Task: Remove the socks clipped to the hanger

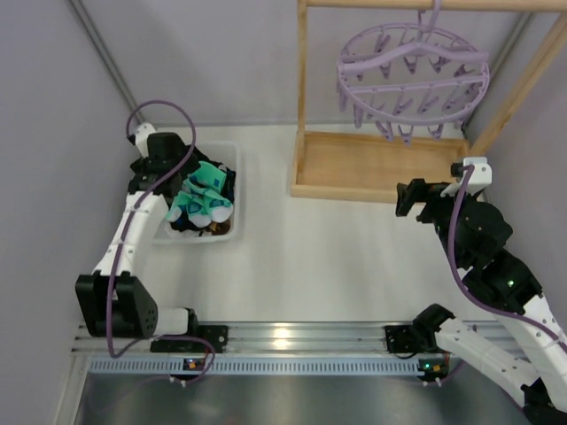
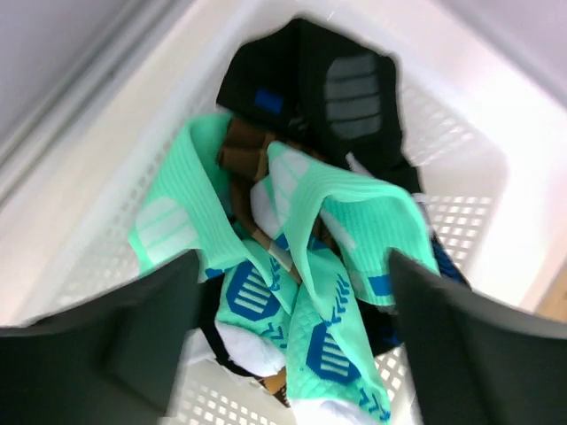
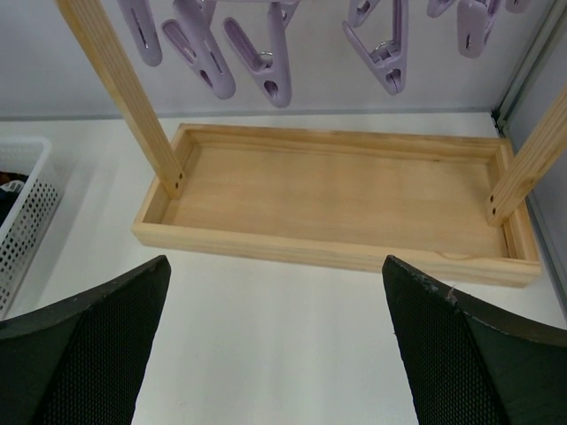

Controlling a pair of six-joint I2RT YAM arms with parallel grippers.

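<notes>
- The left gripper [image 2: 292,305] hangs spread wide above the basket [image 2: 465,177], so the socks [image 2: 345,221] lie loose in a heap inside, none pinched.
- The hanger [image 1: 469,60] shows only bare clips; the right gripper [image 3: 275,292] hovers spread and empty, facing the rack [image 3: 337,204].

Hanger [image 1: 413,64] top cut off at upper edge; clips [image 3: 257,57] cropped in right wrist view. Basket [image 3: 27,204] cut at left edge there. Lower socks [image 2: 354,221] buried under mint ones; fingers [image 2: 106,345] of left gripper [image 2: 292,292] blurred.
</notes>
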